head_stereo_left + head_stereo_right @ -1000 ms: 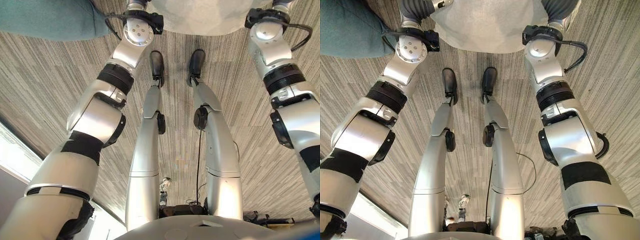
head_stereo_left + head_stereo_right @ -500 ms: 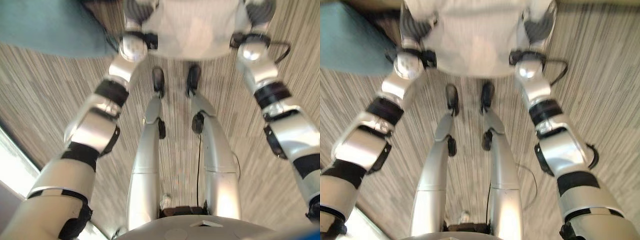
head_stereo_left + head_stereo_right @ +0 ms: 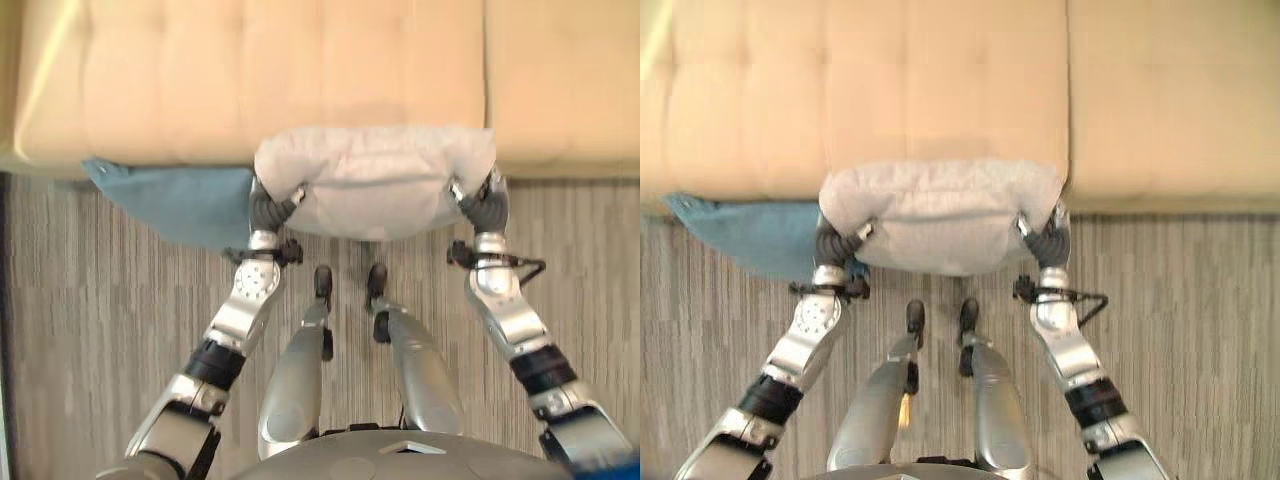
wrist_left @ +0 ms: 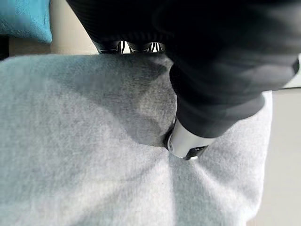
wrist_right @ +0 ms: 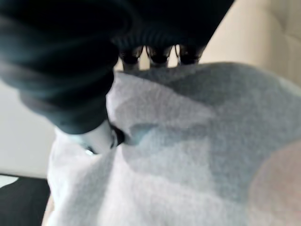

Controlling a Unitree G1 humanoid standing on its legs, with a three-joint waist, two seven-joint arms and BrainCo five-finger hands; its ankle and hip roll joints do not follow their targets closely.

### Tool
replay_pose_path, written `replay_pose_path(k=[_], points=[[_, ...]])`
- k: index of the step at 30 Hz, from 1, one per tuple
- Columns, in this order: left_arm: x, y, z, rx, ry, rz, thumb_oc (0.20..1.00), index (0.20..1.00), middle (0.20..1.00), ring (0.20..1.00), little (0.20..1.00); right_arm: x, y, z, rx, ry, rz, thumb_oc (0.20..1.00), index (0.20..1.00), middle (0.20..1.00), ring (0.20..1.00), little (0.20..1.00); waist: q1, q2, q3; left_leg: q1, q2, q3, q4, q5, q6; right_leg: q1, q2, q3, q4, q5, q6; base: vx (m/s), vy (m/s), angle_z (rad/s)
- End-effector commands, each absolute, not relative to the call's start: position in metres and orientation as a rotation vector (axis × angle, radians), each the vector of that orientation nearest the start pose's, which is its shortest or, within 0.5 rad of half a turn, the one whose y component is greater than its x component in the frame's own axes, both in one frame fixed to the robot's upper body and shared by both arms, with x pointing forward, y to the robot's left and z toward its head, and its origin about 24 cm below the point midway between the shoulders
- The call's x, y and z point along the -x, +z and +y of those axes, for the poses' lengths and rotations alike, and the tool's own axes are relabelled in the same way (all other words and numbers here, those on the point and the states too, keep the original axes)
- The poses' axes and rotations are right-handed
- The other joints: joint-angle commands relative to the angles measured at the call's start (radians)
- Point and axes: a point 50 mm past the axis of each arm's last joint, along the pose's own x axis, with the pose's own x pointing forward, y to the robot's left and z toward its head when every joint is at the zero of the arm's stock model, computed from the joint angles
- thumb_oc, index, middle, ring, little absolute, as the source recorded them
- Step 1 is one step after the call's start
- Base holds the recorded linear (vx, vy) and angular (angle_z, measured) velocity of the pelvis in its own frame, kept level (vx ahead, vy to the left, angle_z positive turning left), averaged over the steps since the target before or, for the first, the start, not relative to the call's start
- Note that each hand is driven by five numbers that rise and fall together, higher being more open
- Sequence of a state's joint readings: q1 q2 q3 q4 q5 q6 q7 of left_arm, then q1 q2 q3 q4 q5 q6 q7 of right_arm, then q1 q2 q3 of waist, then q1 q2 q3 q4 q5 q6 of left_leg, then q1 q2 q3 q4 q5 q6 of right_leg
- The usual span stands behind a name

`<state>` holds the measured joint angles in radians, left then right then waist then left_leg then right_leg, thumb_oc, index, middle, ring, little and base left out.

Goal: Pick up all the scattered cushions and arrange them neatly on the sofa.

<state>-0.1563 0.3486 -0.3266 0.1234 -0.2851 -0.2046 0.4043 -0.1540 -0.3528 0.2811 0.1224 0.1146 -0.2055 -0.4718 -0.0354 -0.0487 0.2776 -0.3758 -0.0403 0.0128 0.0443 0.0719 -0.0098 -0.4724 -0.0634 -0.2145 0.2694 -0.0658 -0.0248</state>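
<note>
I hold a light grey cushion [image 3: 372, 180] level in front of me, just over the front edge of the beige sofa [image 3: 250, 70]. My left hand [image 3: 266, 208] grips its left end, my right hand [image 3: 487, 203] its right end. In the left wrist view the thumb [image 4: 186, 141] digs into the grey cloth [image 4: 94, 155] while the fingers reach round behind it. My right hand's thumb [image 5: 94, 136] pinches the cushion [image 5: 188, 155] the same way. A teal cushion [image 3: 175, 200] lies on the floor against the sofa's front, left of my left hand.
The sofa seat has two wide tufted sections with a seam [image 3: 485, 70] between them, right of centre. Striped grey carpet [image 3: 90, 330] covers the floor in front of the sofa.
The camera has swung up from the floor to the sofa. The grey cushion has been gripped and lifted between both hands and now hangs at the sofa's front edge.
</note>
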Motion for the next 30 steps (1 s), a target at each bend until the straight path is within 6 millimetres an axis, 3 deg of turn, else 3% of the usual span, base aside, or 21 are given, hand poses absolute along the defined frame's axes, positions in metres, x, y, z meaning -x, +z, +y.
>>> replay_pose_path(k=[1, 4, 8, 14, 17, 21, 22, 23, 26, 28, 30], points=[[-0.286, 0.102, 0.14, -0.027, -0.023, -0.361, 0.2, 0.2, 0.2, 0.2, 0.2, -0.282, 0.101, -0.151, 0.181, -0.104, -0.416, 0.2, 0.2, 0.2, 0.2, 0.2, 0.003, -0.009, -0.059, 0.053, 0.085, -0.004, 0.037, -0.089, -0.071, 0.184, -0.052, -0.033, -0.219, 0.076, 0.139, 0.22, -0.071, 0.02], [-0.275, 0.089, 0.15, -0.019, 0.002, -0.309, 0.2, 0.2, 0.2, 0.2, 0.2, -0.272, 0.097, -0.158, 0.217, -0.109, -0.407, 0.2, 0.2, 0.2, 0.2, 0.2, 0.011, -0.012, -0.077, 0.117, 0.097, -0.001, 0.084, -0.122, -0.077, 0.29, -0.033, -0.03, -0.258, 0.05, 0.131, 0.11, -0.099, 0.15], [-0.268, 0.083, 0.158, 0.021, 0.034, -0.28, 0.2, 0.2, 0.2, 0.2, 0.2, -0.265, 0.097, -0.162, 0.215, -0.106, -0.407, 0.2, 0.2, 0.2, 0.2, 0.2, 0.026, -0.029, -0.087, 0.125, 0.066, -0.036, 0.199, -0.156, -0.083, 0.377, -0.039, -0.024, -0.274, 0.028, 0.122, 0.13, -0.023, 0.06], [-0.26, 0.083, 0.165, -0.082, 0.018, -0.287, 0.2, 0.2, 0.2, 0.2, 0.2, -0.263, 0.103, -0.169, 0.213, -0.119, -0.426, 0.2, 0.2, 0.2, 0.2, 0.2, 0.052, -0.022, -0.136, 0.152, 0.024, -0.031, 0.116, -0.146, -0.057, 0.439, -0.029, -0.02, -0.273, 0.01, 0.145, 0.19, 0.118, 0.02], [-0.254, 0.082, 0.172, -0.115, 0.026, -0.284, 0.2, 0.2, 0.2, 0.2, 0.2, -0.263, 0.103, -0.167, 0.212, -0.098, -0.419, 0.2, 0.2, 0.2, 0.2, 0.2, 0.075, -0.022, -0.145, 0.219, 0.018, -0.017, 0.078, -0.162, -0.025, 0.451, -0.044, 0.0, -0.197, -0.009, 0.159, 0.16, 0.146, -0.67], [-0.253, 0.083, 0.173, -0.117, 0.022, -0.281, 0.2, 0.2, 0.2, 0.2, 0.2, -0.263, 0.104, -0.165, 0.216, -0.086, -0.421, 0.2, 0.2, 0.2, 0.2, 0.2, 0.079, -0.02, -0.14, 0.243, 0.02, -0.012, 0.06, -0.162, -0.014, 0.439, -0.052, 0.012, -0.139, -0.009, 0.166, 0.05, 0.068, -0.35], [-0.252, 0.082, 0.174, -0.119, 0.026, -0.28, 0.2, 0.2, 0.2, 0.2, 0.2, -0.263, 0.103, -0.163, 0.218, -0.079, -0.418, 0.2, 0.2, 0.2, 0.2, 0.2, 0.077, -0.014, -0.133, 0.252, 0.022, -0.01, 0.06, -0.163, -0.003, 0.424, -0.055, 0.02, -0.086, -0.002, 0.175, 0.05, 0.21, -0.01], [-0.253, 0.085, 0.178, -0.135, 0.033, -0.286, 0.2, 0.2, 0.2, 0.2, 0.2, -0.265, 0.106, -0.158, 0.209, -0.057, -0.426, 0.2, 0.2, 0.2, 0.2, 0.2, 0.073, 0.011, -0.12, 0.288, 0.029, -0.003, 0.036, -0.168, 0.029, 0.34, -0.054, 0.053, 0.076, -0.002, 0.189, 0.2, 0.252, -0.02], [-0.251, 0.089, 0.18, -0.127, 0.055, -0.303, 0.2, 0.2, 0.2, 0.2, 0.2, -0.269, 0.109, -0.151, 0.206, -0.025, -0.434, 0.2, 0.2, 0.2, 0.2, 0.2, 0.078, 0.024, -0.127, 0.352, 0.031, 0.021, 0.002, -0.195, 0.036, 0.3, -0.089, 0.013, -0.028, 0.022, 0.178, 0.19, 0.039, -0.68], [-0.251, 0.089, 0.18, -0.127, 0.055, -0.303, 0.2, 0.2, 0.2, 0.2, 0.2, -0.269, 0.109, -0.151, 0.206, -0.025, -0.434, 0.2, 0.2, 0.2, 0.2, 0.2, 0.078, 0.024, -0.127, 0.352, 0.031, 0.021, 0.002, -0.195, 0.036, 0.301, -0.089, 0.013, -0.028, 0.022, 0.178, 0.05, -0.033, -0.53], [-0.251, 0.087, 0.181, -0.118, 0.064, -0.301, 0.2, 0.2, 0.2, 0.2, 0.2, -0.269, 0.108, -0.148, 0.207, -0.011, -0.431, 0.2, 0.2, 0.2, 0.2, 0.2, 0.075, 0.021, -0.129, 0.375, 0.038, 0.027, 0.0, -0.208, 0.025, 0.285, -0.112, -0.011, -0.114, 0.057, 0.189, 0.26, -0.201, 0.08]])
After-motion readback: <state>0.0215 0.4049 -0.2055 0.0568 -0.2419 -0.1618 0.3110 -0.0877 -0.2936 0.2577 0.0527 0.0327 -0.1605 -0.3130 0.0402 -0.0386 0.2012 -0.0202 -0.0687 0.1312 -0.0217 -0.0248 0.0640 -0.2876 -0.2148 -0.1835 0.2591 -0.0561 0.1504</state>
